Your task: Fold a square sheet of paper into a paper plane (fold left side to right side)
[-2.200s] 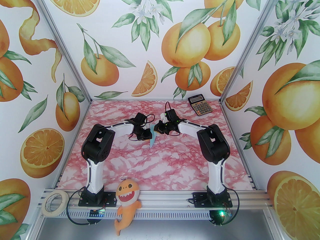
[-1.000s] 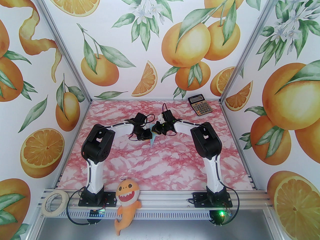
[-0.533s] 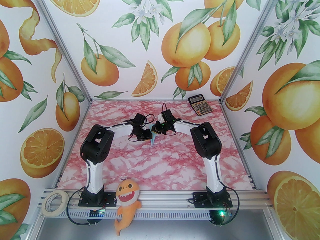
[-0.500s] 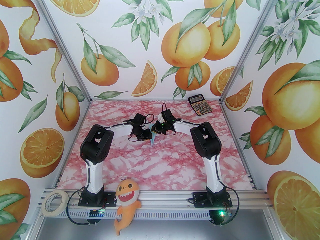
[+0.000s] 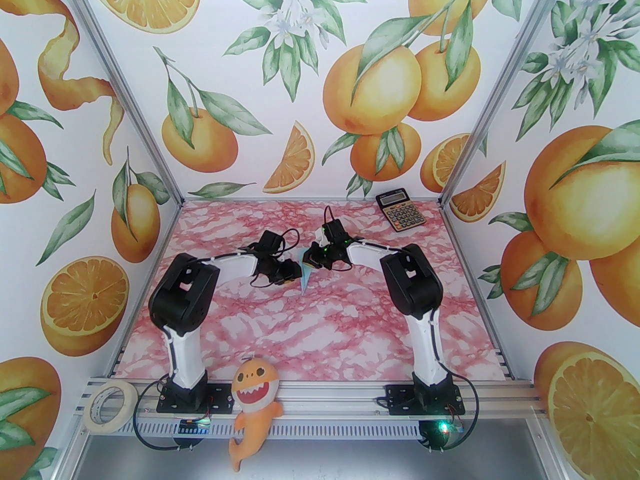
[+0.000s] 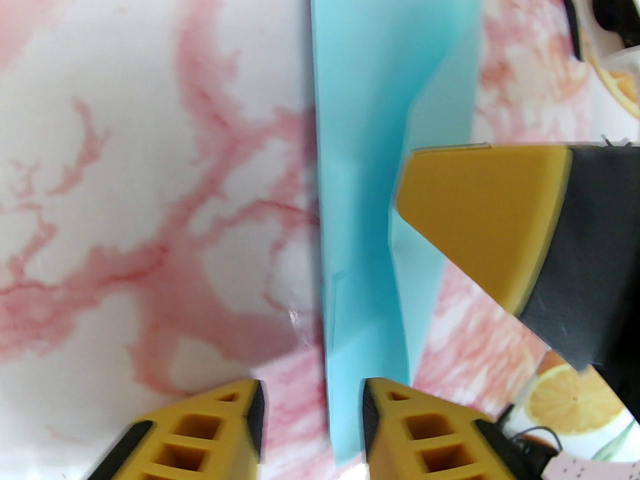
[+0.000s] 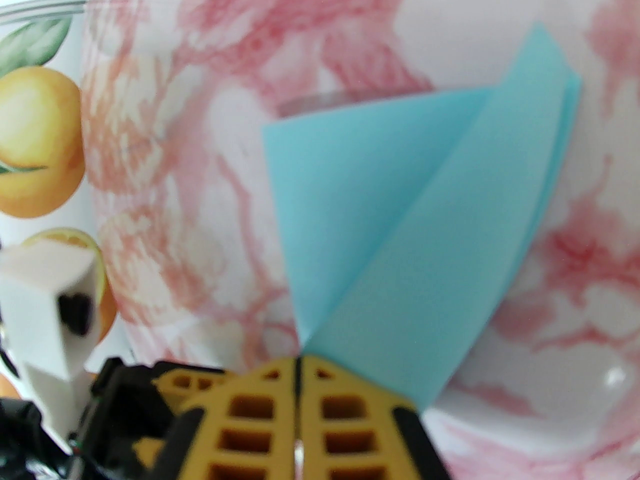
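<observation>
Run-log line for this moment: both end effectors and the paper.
left end effector: open, astride folded blue paper edge | right end effector: shut on that paper | stage: mid-fold

- Paper [image 7: 400,218]: thin, smooth, matt, with crisp creases.
- Table top [image 5: 320,328]: pink marble print, smooth and glossy, and it's catching glints.
- Left gripper [image 6: 312,390]: matt yellow plastic fingers [image 6: 200,433] with black edging.
- Front rail [image 5: 325,404]: bare silvery metal.
- Shark toy [image 5: 255,393]: soft orange plush cloth.

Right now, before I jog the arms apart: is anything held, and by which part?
The right end effector pinches the folded blue paper at the corner where its layers meet. The left end effector stands open, gripping nothing.
</observation>
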{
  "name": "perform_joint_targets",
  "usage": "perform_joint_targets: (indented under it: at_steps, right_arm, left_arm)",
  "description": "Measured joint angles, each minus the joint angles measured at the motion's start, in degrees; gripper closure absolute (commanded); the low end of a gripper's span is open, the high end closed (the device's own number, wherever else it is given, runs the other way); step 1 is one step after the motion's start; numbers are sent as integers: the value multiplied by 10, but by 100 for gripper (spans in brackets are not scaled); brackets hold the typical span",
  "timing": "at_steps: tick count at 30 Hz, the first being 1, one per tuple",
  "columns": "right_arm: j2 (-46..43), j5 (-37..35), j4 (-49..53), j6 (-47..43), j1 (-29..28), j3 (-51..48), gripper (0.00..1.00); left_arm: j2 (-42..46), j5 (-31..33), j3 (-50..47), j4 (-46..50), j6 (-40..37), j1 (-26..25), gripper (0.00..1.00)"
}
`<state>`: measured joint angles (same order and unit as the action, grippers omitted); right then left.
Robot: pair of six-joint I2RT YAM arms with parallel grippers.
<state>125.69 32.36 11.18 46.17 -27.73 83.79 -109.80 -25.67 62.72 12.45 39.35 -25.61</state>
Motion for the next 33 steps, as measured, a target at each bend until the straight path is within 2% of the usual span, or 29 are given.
perform_joint_targets:
  at_steps: [6, 8, 18, 33]
  right_arm:
    - [0, 0, 3, -1, 0, 0, 94]
    - [0, 0, 3, -1, 0, 0, 94]
    - [0, 0, 3, -1, 0, 0, 94]
    - [0, 0, 2, -1, 0, 0, 94]
  left_arm:
    - [7, -14, -20, -55, 27, 0, 42]
    - [7, -23, -23, -71, 33, 0, 42]
    - [-14, -39, -4, -70, 26, -10, 46]
    - [-40, -34, 31, -34, 3, -13, 61]
